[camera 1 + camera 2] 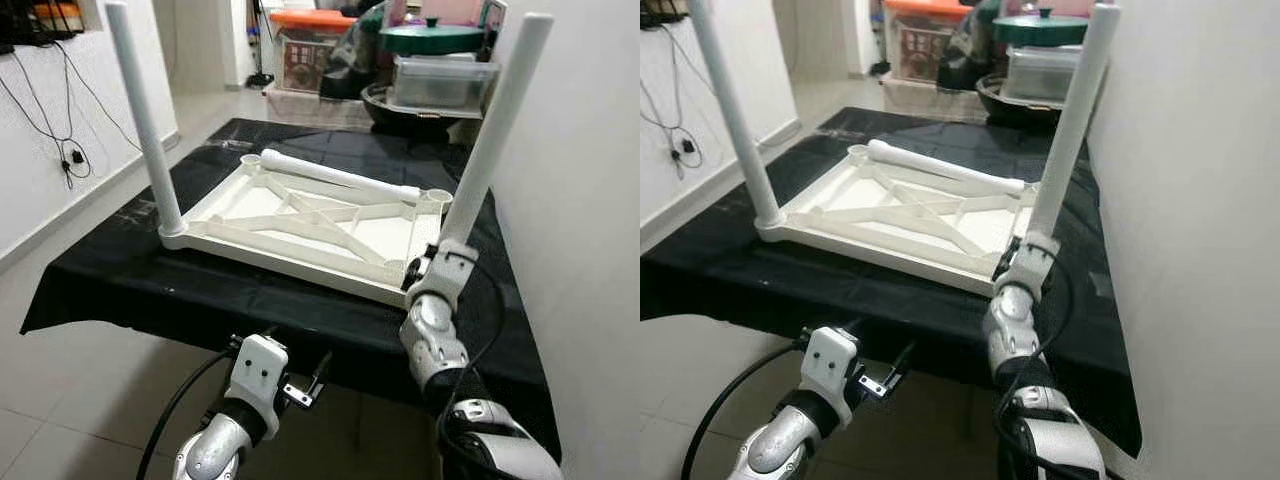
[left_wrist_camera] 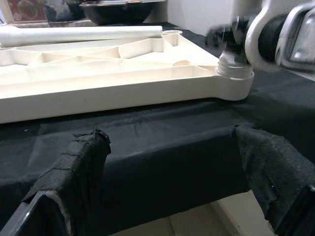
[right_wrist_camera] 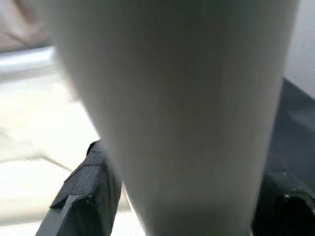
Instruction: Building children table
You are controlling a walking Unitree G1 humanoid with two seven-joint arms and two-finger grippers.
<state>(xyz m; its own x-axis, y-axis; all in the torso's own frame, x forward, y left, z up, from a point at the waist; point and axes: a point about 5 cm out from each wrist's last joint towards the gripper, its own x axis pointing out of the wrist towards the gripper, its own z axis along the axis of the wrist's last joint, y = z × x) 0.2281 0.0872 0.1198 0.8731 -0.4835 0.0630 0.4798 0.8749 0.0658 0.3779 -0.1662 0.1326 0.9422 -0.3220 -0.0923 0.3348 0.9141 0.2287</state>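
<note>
Tabletop (image 1: 300,235): smooth, matt cream plastic.
Leg (image 1: 490,140) in right gripper (image 1: 425,270): smooth white plastic.
Cloth (image 1: 150,280): matt black fabric.

Right gripper (image 1: 425,268) jaws hiding behind wrist, blocking leg (image 1: 495,125) base. Leg blurring at close range between jaws in wrist view. Left leg (image 1: 732,110) top being cropped by edge.
</note>
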